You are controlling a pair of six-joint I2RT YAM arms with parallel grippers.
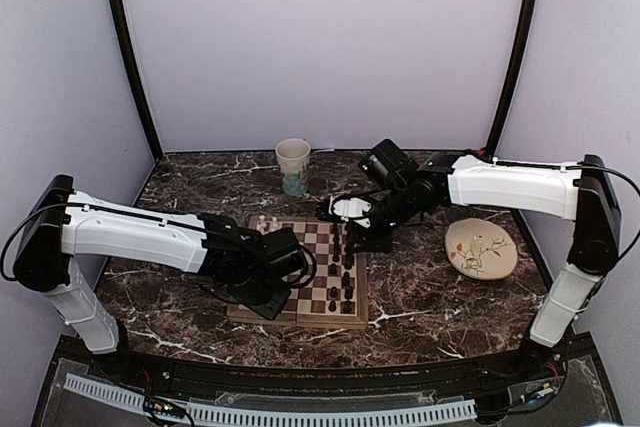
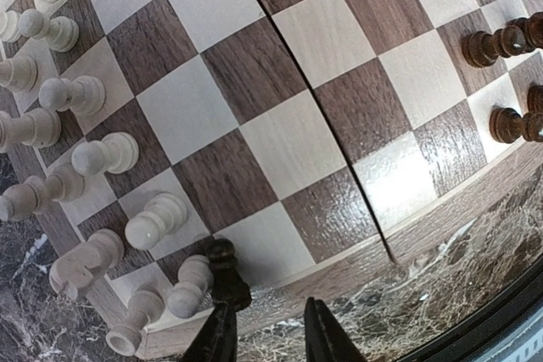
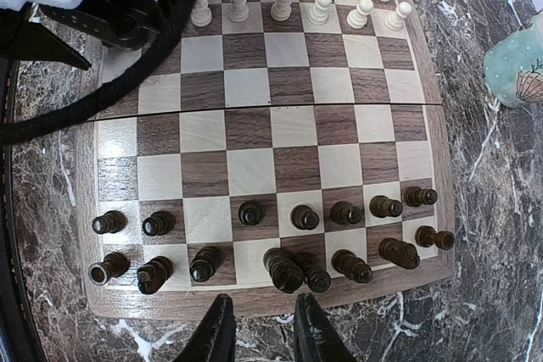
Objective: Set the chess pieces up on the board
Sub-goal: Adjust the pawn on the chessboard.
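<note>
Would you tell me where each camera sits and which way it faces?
Top external: above and behind the bases, looking down on the chessboard, cup and plate; left arm and right arm show.
Left wrist: close over one board edge, looking across the squares, cream pieces left, dark pieces right; its jaws below.
Right wrist: above the dark side, facing the cream rows; its jaws below, the left arm top left.
Both wrist views share the centre seam and both sets.

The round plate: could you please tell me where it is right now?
In the top external view, the plate lies on the table, right of the board and apart from it.
</note>
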